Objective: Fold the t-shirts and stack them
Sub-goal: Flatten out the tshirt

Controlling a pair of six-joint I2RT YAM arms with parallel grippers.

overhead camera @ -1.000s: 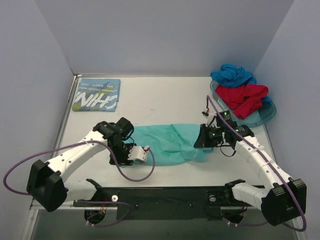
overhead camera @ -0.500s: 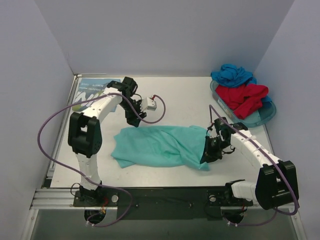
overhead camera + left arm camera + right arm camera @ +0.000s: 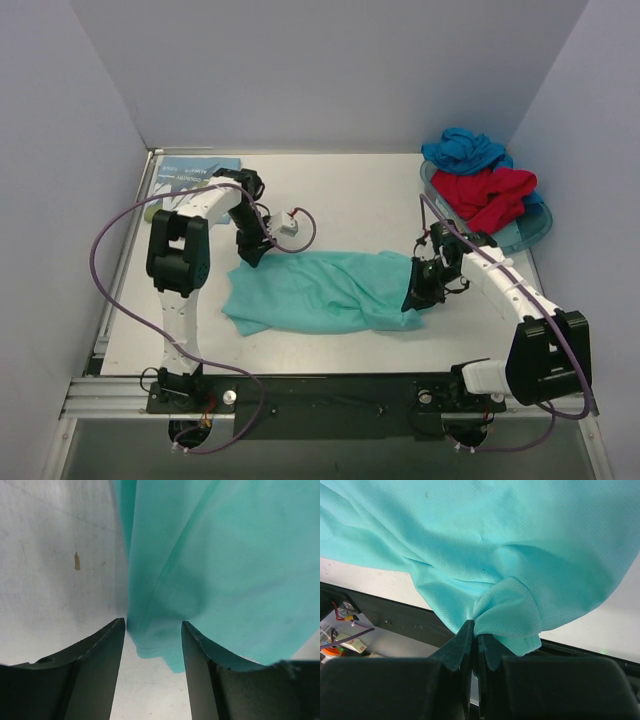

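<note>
Left gripper just dropped to green shirt corner: jaws open, cloth between. Right gripper still pinching opposite edge. Flattening before fold.

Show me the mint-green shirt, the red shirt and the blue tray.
mint-green shirt (image 3: 320,290), top view, middle of the cloth.
red shirt (image 3: 490,195), top view, middle of the heap.
blue tray (image 3: 528,234), top view, near rim.

**Where Things Lie on the Bench**

The first shirt lies spread across the middle of the bench, toward the front. The left gripper is at its far left corner, the right gripper at its right end. A second shirt lies in the far left corner (partly under the left arm). At far right, a tray holds a third shirt, with a fourth shirt behind it.
</note>
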